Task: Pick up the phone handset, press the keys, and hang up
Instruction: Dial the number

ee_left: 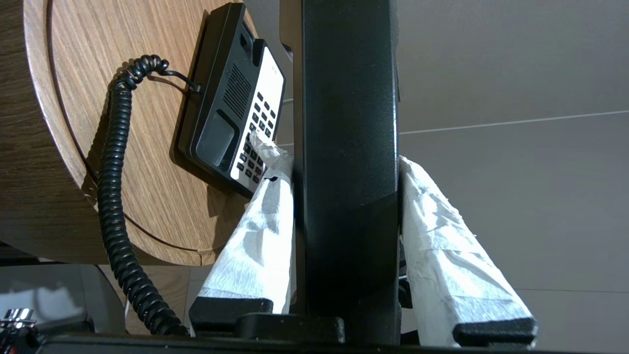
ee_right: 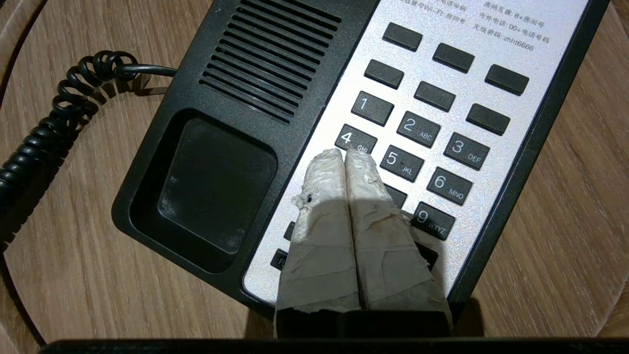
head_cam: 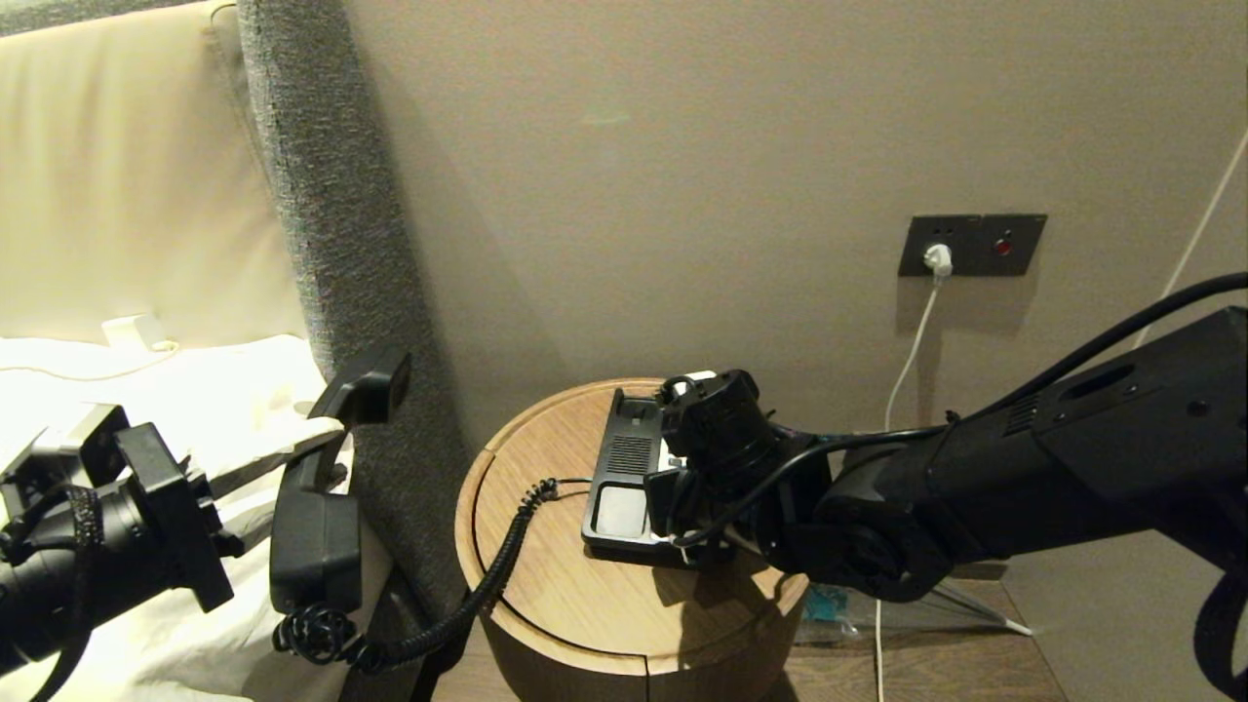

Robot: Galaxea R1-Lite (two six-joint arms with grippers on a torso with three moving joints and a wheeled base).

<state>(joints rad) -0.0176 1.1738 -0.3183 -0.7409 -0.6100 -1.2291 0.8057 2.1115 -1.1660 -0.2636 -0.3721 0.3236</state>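
The black phone handset (head_cam: 317, 517) hangs upright off the table's left side, over the bed, and my left gripper (head_cam: 255, 536) is shut on its middle. In the left wrist view the handset (ee_left: 349, 147) fills the gap between the white-wrapped fingers (ee_left: 245, 246). Its coiled cord (head_cam: 497, 575) runs to the phone base (head_cam: 624, 458) on the round wooden table. My right gripper (ee_right: 345, 155) is shut and empty. Its taped tips rest together at the edge of the 4 key among the keys (ee_right: 417, 128). I cannot tell whether they press it.
The round wooden table (head_cam: 546, 604) stands against a beige wall, with a grey padded headboard (head_cam: 341, 244) and white bedding (head_cam: 146, 390) to its left. A wall socket (head_cam: 970, 246) holds a white plug, and its cable hangs down behind my right arm.
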